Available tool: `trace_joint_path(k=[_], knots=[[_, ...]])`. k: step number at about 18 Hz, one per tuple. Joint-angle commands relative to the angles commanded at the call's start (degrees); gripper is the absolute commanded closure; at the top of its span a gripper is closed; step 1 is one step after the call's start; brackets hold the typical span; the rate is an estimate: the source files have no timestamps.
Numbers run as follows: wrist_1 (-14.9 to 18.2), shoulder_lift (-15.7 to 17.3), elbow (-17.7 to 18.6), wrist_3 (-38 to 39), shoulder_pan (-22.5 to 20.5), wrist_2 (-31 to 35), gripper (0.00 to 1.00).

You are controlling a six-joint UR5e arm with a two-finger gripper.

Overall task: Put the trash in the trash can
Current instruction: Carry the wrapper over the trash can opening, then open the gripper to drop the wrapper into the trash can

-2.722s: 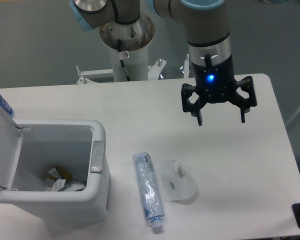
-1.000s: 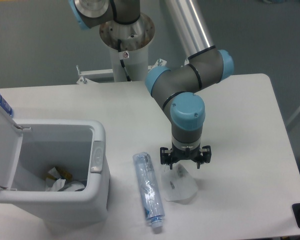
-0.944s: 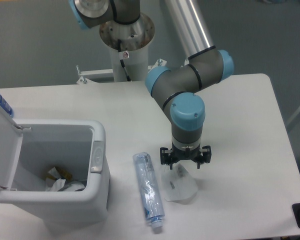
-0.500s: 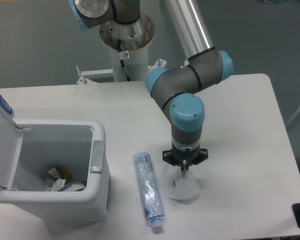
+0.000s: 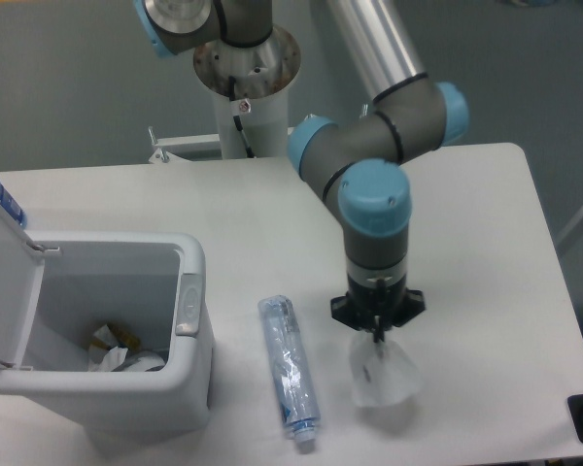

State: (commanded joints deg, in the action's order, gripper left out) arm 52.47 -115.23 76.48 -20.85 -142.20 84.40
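A moment before, our gripper (image 5: pixel 377 333) had its two fingers spread wide on each side of the wrapper (image 5: pixel 382 371), which lay flat on the table (image 5: pixel 486 243). Then the fingers came together, and now they were pinched tight on the top of the wrapper. The wrapper had also changed shape and place: it hung down just below the gripper like a little bag, narrow at the top and puffy at the bottom, and it sat a bit more to the right than before. We thought this meant the grab had worked and the wrapper was ready to be carried. We could not tell if its bottom still touched the table. The bottle (image 5: pixel 289 370) lay untouched to the left of the gripper, well apart from it. Its long side ran away from the camera and toward it, leaning a little, and its neck end pointed toward the near edge of the table. The trash can (image 5: pixel 188 303) stood farther left, past the bottle, with its lid (image 5: pixel 2 282) up and open. Two trips were still needed.
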Motion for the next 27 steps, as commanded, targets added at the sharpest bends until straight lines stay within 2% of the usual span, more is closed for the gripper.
trace_joint_path(k=[4,6,9,12,15,18,20,22,25,26,27], knots=[[0.0,4.21,-0.63,9.49,0.26,-6.25,1.0],[0.0,6.23,-1.07,14.33,0.35,-11.43,1.0],[0.0,9.4,-1.07,17.85,1.22,-17.33,1.0],[0.09,12.3,-1.42,20.41,4.46,-17.69,1.0],[0.44,15.46,-0.2,21.2,8.33,-17.61,1.0],[0.61,16.44,0.33,22.87,13.42,-17.17,1.0],[0.53,17.66,3.83,22.87,16.07,-17.25,1.0],[0.53,17.93,5.43,22.79,18.27,-17.52,1.0],[0.44,17.49,8.15,22.52,20.39,-17.52,0.89],[0.35,17.67,8.77,22.09,20.39,-17.61,0.66],[-0.17,17.67,9.12,21.65,20.39,-17.52,0.26]])
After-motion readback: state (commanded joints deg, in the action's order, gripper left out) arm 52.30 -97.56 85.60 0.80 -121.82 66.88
